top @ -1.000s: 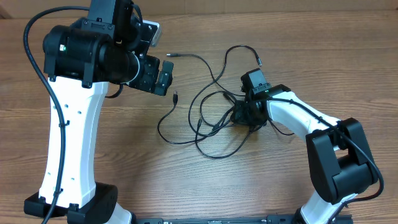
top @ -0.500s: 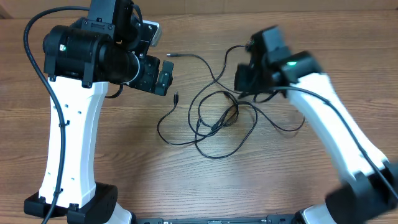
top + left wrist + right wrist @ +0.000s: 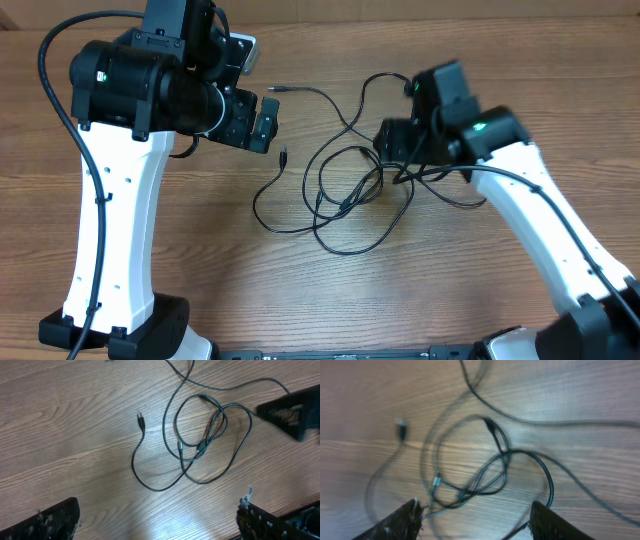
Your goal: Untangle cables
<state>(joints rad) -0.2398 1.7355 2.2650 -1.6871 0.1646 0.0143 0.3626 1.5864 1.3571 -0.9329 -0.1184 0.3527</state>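
The cables (image 3: 350, 195) lie as one loose tangle of thin black loops in the middle of the table, also visible in the left wrist view (image 3: 202, 445) and in the blurred right wrist view (image 3: 502, 455). One free plug end (image 3: 283, 155) (image 3: 140, 418) points away on the left. My right gripper (image 3: 395, 145) (image 3: 476, 522) hovers over the tangle's right side, fingers apart, with strands lying under and between them but none pinched. My left gripper (image 3: 265, 125) (image 3: 160, 525) hangs high to the tangle's left, wide open and empty.
A second plug end (image 3: 275, 88) rests near the far side on a long strand. A slack loop (image 3: 465, 200) trails right under my right arm. The bases of both arms stand at the table's near edge. Bare wood surrounds the tangle.
My right gripper was shut down low on the tangle's right side. It rose, swung toward the far side, came partly back and opened. The right-hand loop shifted. The left arm stayed still.
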